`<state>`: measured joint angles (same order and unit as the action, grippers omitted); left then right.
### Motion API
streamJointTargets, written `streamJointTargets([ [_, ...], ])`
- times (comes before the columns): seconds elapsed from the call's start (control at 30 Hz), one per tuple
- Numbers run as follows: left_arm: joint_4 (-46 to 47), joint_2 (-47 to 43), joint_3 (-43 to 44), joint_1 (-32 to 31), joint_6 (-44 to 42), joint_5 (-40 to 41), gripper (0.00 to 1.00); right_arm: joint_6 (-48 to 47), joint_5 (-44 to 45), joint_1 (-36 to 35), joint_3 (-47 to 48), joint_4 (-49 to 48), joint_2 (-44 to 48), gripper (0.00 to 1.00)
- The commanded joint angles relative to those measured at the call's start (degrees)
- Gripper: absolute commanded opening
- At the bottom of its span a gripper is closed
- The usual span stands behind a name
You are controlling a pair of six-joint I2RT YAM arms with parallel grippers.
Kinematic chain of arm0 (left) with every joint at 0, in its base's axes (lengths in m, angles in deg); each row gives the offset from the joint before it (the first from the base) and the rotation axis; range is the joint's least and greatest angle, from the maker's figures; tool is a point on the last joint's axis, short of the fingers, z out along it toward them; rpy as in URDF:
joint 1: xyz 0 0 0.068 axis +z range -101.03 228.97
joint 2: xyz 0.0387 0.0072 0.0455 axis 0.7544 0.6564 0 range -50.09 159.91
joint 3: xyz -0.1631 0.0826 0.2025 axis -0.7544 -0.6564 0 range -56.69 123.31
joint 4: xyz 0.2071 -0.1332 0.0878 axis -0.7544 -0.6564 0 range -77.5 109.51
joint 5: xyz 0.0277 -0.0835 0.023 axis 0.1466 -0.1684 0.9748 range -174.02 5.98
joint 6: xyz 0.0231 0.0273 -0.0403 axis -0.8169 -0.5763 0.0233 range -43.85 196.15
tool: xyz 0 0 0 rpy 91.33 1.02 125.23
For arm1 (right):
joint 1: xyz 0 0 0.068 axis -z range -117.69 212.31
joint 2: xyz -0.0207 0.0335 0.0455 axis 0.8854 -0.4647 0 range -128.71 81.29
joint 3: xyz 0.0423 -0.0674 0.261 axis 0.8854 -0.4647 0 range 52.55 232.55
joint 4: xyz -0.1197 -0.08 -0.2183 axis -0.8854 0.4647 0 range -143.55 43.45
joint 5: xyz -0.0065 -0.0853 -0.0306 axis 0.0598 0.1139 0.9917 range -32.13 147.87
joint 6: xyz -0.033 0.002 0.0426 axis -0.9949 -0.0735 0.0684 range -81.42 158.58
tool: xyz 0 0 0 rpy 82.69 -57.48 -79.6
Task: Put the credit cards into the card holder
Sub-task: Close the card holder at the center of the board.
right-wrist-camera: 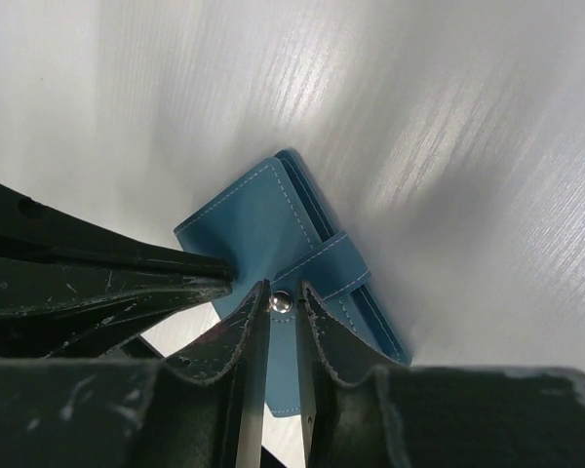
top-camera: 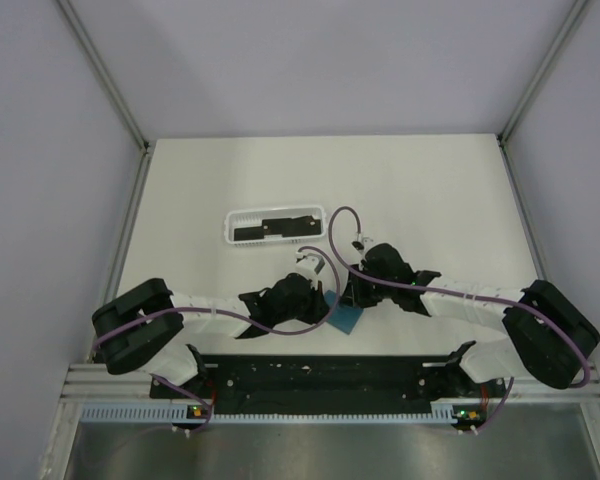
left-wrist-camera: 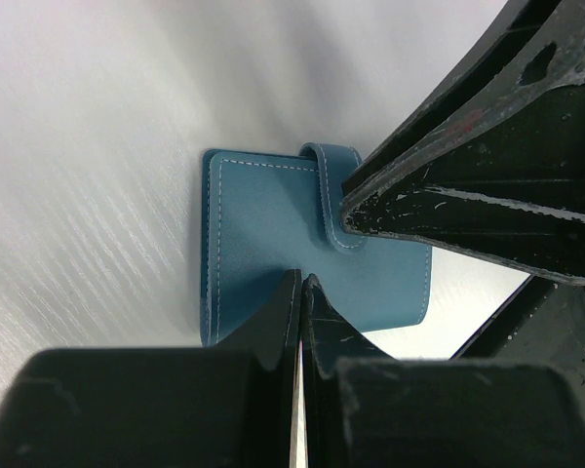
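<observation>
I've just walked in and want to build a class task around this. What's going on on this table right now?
Both arms are at the blue card holder near the front of the table. The left gripper looks pinched on the holder's near edge. The right gripper is closed around the strap with the snap, apparently to open it. The black cards lie in the white basket further back, so none seems loaded yet.

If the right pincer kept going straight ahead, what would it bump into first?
The strap of the blue card holder. Its silver snap sits between the right pincer tips. It looks very close, but I can't tell if it touches.
</observation>
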<state>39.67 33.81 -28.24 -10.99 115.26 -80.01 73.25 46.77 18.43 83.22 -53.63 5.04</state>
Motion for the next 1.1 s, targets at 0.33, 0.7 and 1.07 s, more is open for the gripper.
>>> streamJointTargets([
  [0.33, 1.46, 0.30, -0.41, 0.20, 0.53, -0.23, 0.00, 0.48, -0.33, -0.77, -0.53, -2.47, -0.83, 0.11],
  [0.7, 1.72, 0.65, -0.23, 0.29, 0.53, -0.41, 0.00, -0.66, 0.54, -1.03, -0.44, -0.98, -0.83, 0.10],
  [1.07, 1.81, 0.39, -0.41, 0.29, 0.61, -0.41, 0.00, -1.72, 2.13, -2.18, 0.87, 1.48, -1.62, 0.14],
])
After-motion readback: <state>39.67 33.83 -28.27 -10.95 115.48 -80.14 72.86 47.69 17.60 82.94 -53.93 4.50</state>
